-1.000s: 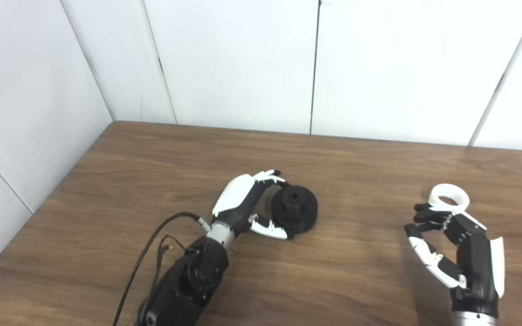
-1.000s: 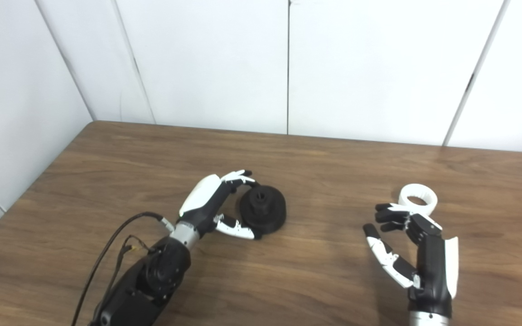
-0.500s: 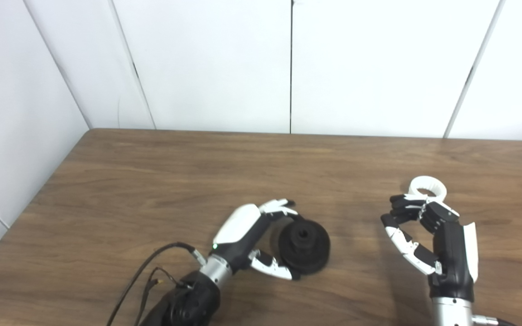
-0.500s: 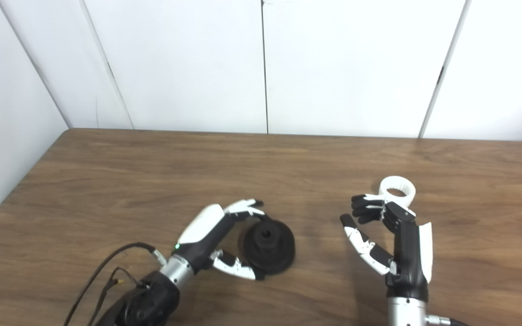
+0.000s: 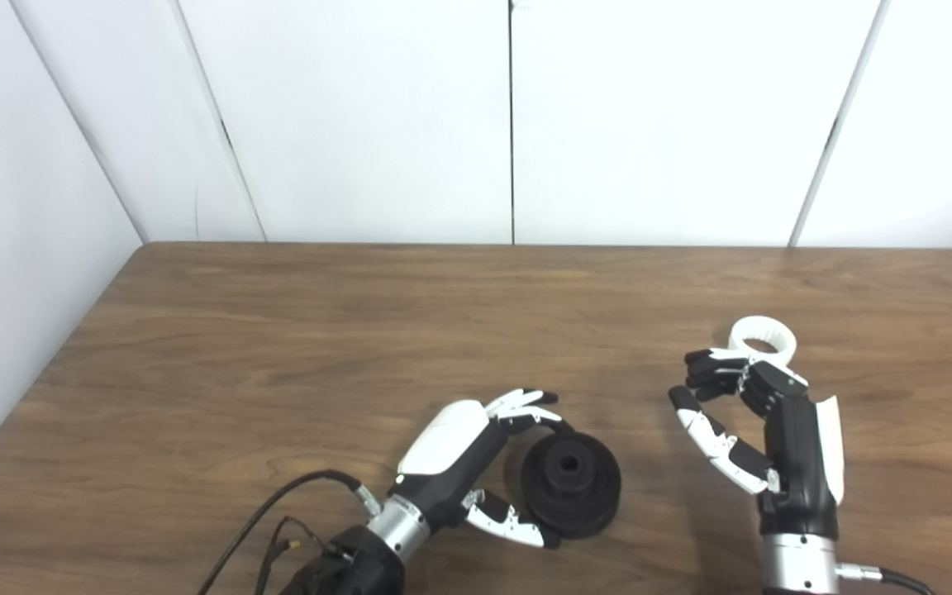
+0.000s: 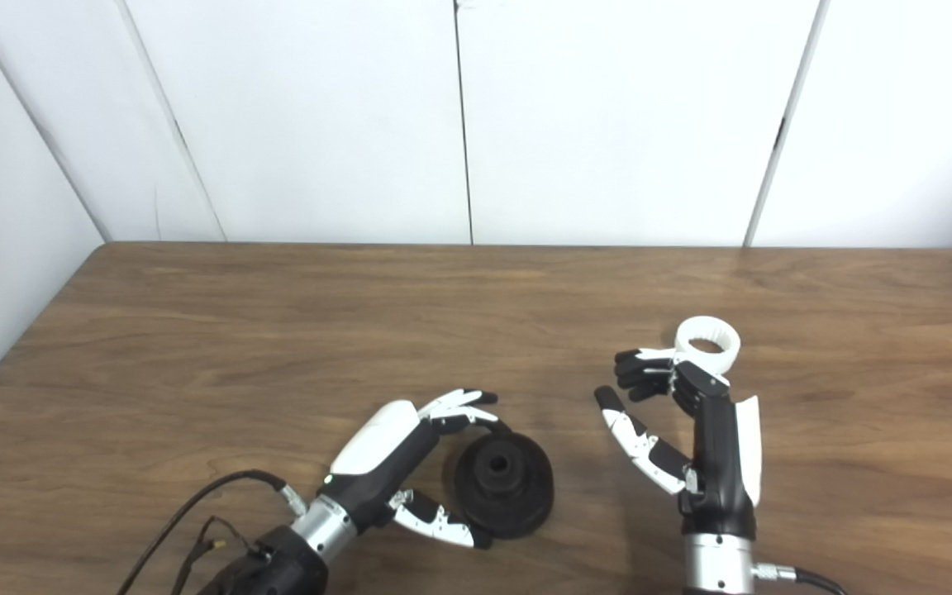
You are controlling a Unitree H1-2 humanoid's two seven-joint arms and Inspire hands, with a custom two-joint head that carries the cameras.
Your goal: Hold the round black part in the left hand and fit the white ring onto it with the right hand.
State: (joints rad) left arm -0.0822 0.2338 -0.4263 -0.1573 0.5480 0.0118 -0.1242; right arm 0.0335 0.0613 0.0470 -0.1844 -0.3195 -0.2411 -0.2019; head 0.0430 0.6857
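The round black part lies flat on the wooden table with its hub facing up. My left hand cups its left side. The fingers reach over the far rim and the thumb lies along the near rim, and they grip it. The white ring rests on the table at the right. My right hand stands upright just in front of the ring, open, with its curled fingertips to the ring's left and nothing held.
White wall panels close off the table's far edge and left side. A black cable trails from my left forearm across the near table. Bare wood lies between the black part and my right hand.
The whole picture has shifted, so the camera moved. My left hand has brought the black part nearer to me, while my right hand stayed by the white ring.
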